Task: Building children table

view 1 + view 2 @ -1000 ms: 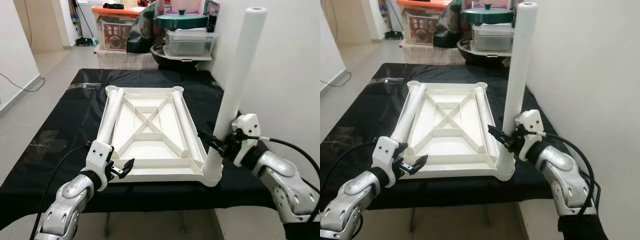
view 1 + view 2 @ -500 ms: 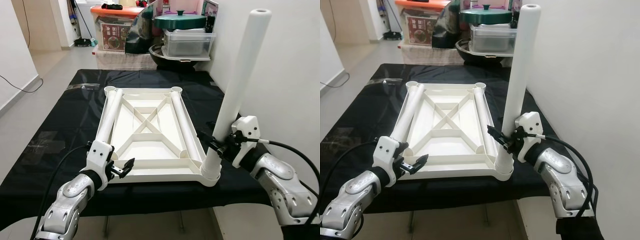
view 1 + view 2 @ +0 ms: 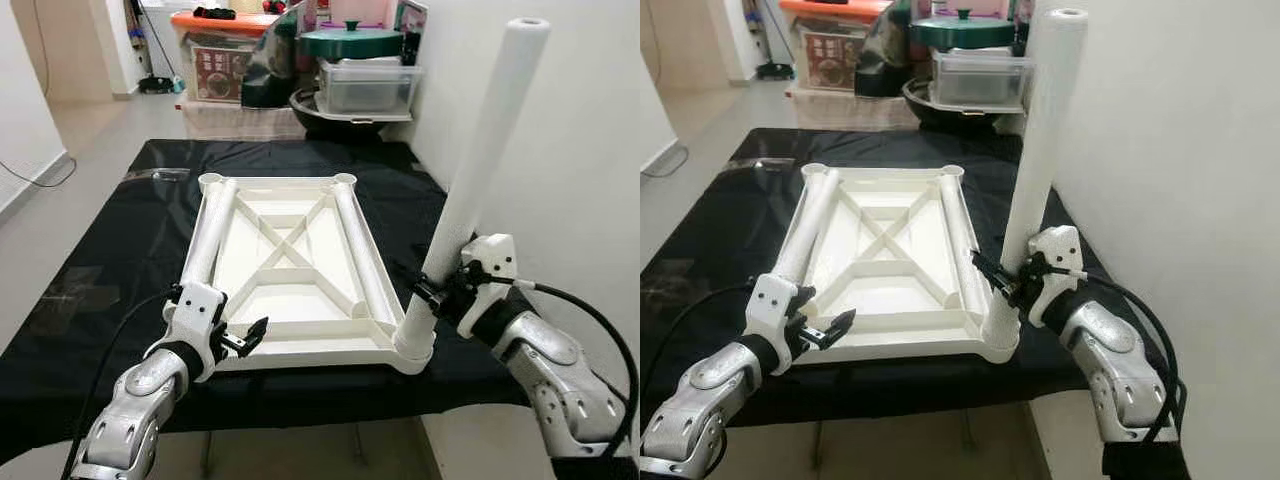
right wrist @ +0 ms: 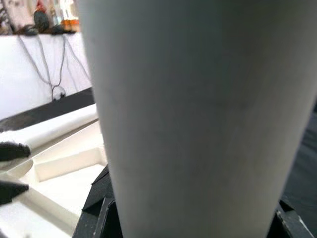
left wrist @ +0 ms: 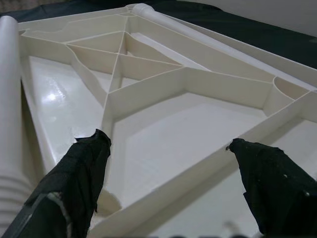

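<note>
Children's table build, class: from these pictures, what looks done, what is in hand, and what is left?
Done: the white tabletop lies upside down on the black cloth, and one leg stands in its near right corner socket. In hand: the right tool grips that leg low down, while the left tool, open, is at the near left edge. Left: two loose legs lying in the tabletop to fit; a fourth cannot be made out.

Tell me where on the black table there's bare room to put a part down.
Bare black table shows to the left of the white tabletop, and beyond its far edge, before the storage boxes. The right side is tight: the upright leg, the right gripper and the wall crowd it. The left gripper occupies the near edge.
</note>
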Controlling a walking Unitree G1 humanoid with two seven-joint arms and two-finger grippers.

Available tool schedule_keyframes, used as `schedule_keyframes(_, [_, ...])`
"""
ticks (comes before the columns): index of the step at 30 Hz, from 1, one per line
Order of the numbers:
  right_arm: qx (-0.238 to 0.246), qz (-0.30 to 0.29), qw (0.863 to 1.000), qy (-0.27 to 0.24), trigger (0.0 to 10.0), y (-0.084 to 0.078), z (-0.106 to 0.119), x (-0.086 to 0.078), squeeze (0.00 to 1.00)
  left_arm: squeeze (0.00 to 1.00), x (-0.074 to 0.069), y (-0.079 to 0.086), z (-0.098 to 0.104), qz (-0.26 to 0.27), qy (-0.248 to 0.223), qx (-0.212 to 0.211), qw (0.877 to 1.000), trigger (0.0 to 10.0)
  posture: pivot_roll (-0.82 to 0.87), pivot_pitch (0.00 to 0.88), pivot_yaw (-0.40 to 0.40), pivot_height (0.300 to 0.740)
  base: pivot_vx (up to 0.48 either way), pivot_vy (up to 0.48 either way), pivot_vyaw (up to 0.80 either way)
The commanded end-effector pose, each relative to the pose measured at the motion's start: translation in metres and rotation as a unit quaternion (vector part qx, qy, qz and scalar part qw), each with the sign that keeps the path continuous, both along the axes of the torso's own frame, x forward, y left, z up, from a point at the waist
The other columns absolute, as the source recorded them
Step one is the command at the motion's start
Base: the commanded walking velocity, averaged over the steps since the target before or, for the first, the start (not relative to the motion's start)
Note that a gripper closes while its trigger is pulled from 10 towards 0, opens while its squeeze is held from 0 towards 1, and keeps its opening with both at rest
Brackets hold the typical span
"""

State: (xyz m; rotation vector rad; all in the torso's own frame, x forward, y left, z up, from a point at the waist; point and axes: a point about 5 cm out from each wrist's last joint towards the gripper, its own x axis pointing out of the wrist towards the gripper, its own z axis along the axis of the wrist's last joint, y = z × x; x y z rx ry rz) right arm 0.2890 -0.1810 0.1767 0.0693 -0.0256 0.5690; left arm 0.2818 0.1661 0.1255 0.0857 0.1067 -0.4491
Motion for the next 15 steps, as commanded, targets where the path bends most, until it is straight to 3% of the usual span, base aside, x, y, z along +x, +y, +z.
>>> schedule_keyframes(1, [0.031,0.031,0.991,0.123,0.0,0.017,-0.044,-0.008,0.00,0.00,0.002,-0.001,-0.001,0.003,0.001,-0.002,1.000,10.0,0.02,0.000,-0.080,0.740,0.000,0.000,0.00])
schedule_keyframes(15, [0.025,-0.037,0.986,0.163,0.0,0.019,-0.057,-0.001,0.00,0.00,0.004,0.001,-0.003,0.011,0.001,0.000,1.000,10.0,0.02,0.000,-0.088,0.740,0.000,0.000,0.00])
